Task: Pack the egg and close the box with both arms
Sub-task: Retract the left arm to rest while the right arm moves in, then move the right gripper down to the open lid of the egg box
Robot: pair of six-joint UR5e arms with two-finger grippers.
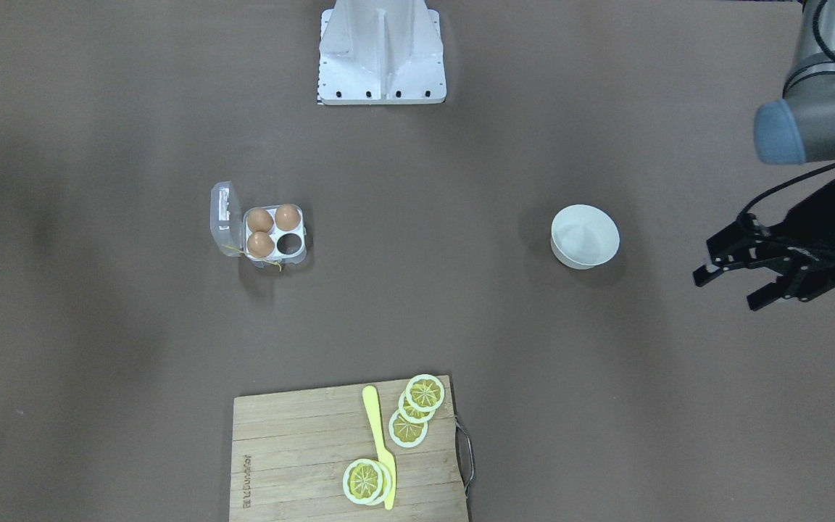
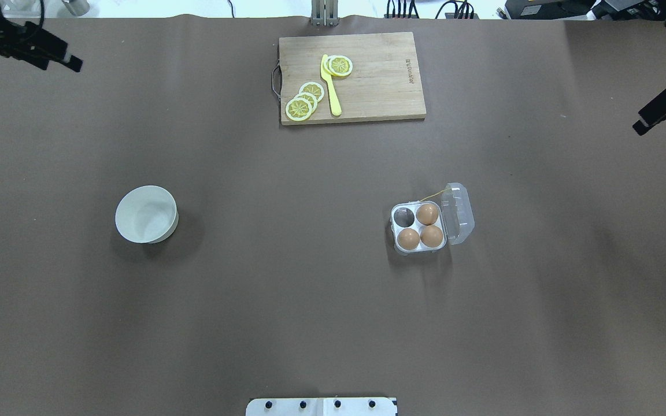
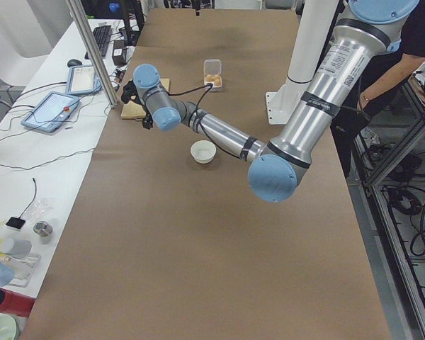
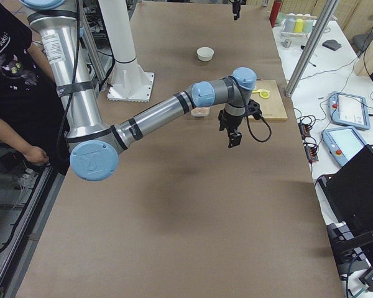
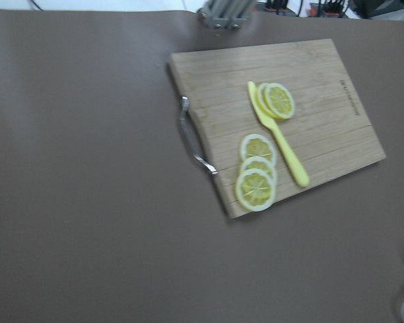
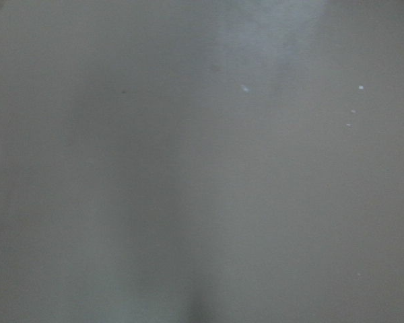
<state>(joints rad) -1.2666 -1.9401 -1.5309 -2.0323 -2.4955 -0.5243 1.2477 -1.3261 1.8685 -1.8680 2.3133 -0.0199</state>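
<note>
Brown paper covered the long table, and nothing on it was being touched. On the left gripper [image 1: 725,288] the fingers [image 1: 759,296] were spread wide with nothing between them, hanging over bare paper out past the white bowl [image 1: 584,235], which looked empty. The right gripper [image 2: 665,107] poked in only at the edge of the overhead view, and I couldn't tell whether it was open or closed; its own camera gave only a grey blur. Both were well apart from the box [image 2: 395,232], which sat on the right arm's side of the table with three eggs [image 2: 427,214] in its cells, one cell [image 2: 405,216] vacant, and the clear lid [image 2: 459,214] thrown back on the side away from the bowl. To me the packing looked done or nearly so, the closing not begun. The trouble I'd have expected: a box that light would skate or tip if one gripper pushed the lid over without the other bracing the base. A fingertip coming in low could knock an egg. The yellow string [image 2: 434,193] trailing by the hinge could catch under the rim and stop the lid snapping shut. Further out, the cutting board [image 2: 367,75] with its lemon slices [image 2: 304,101] and yellow knife [image 2: 330,86] lay well away from the box.
</note>
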